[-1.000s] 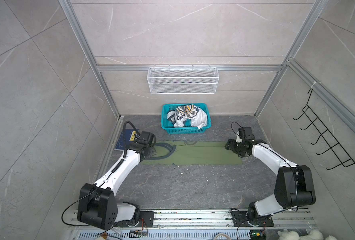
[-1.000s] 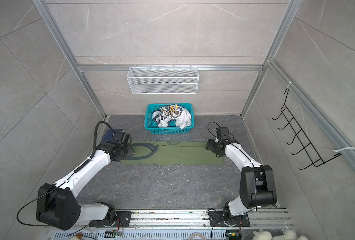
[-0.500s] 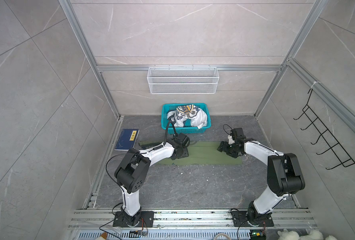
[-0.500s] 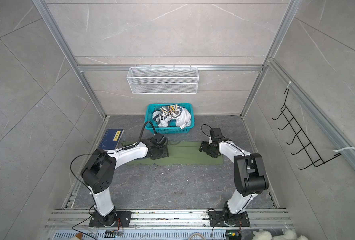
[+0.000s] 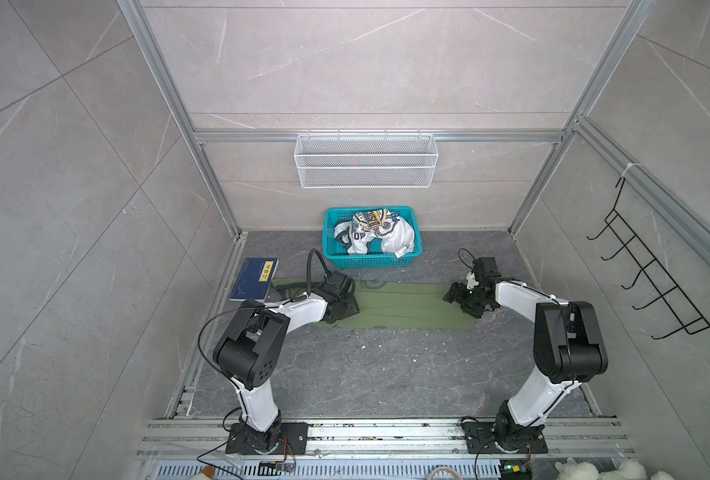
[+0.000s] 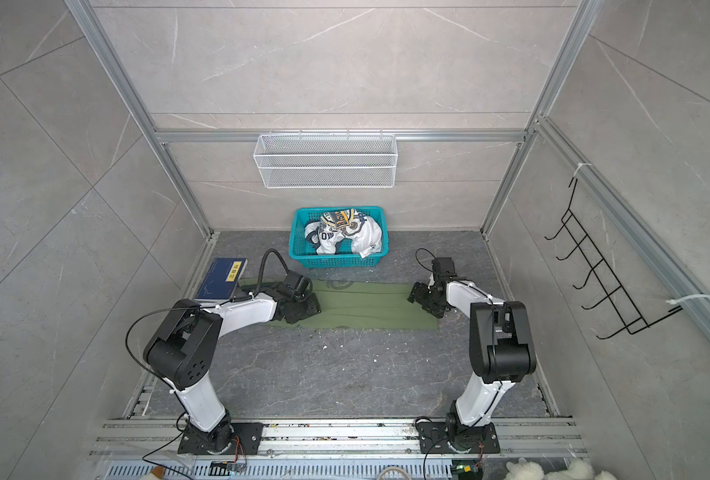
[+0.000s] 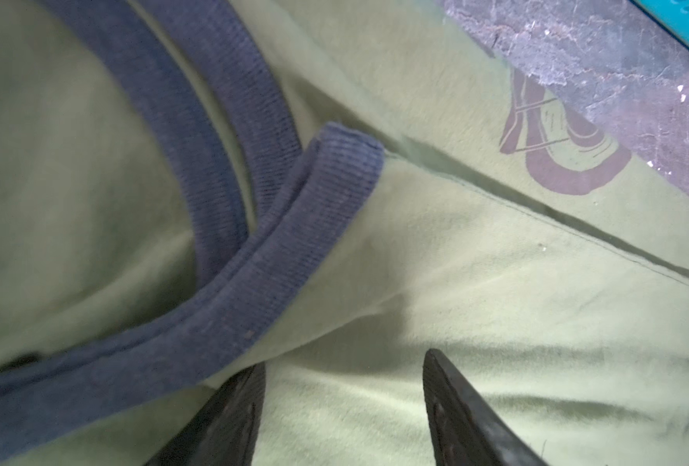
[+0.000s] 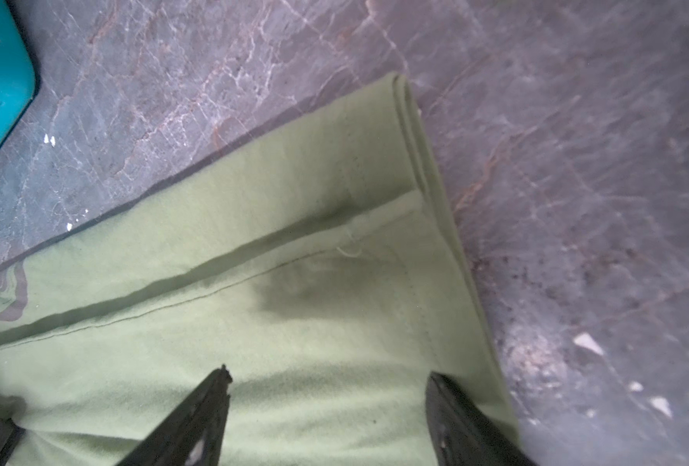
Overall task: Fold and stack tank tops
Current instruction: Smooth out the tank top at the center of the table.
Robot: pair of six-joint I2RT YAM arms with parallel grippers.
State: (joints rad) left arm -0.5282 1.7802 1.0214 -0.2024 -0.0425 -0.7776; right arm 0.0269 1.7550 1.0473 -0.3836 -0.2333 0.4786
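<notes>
Olive tank top (image 5: 403, 305) folded into a long strip, both sets of fingers apart above it.
It lies flat across the worktop (image 5: 366, 374) near the far edge, just in front of the teal basket (image 5: 332, 257) holding the crumpled white tank top (image 5: 395, 239). The left fingers (image 7: 452, 395) stand open by the navy armhole trim (image 7: 230, 258), and the right fingers (image 8: 205, 403) are open over the hem end; neither holds cloth. A crosswise fold likely comes next: pinch every layer at each end, lift evenly, keep the edges aligned. The knit looks soft and matte, with a faded print.
</notes>
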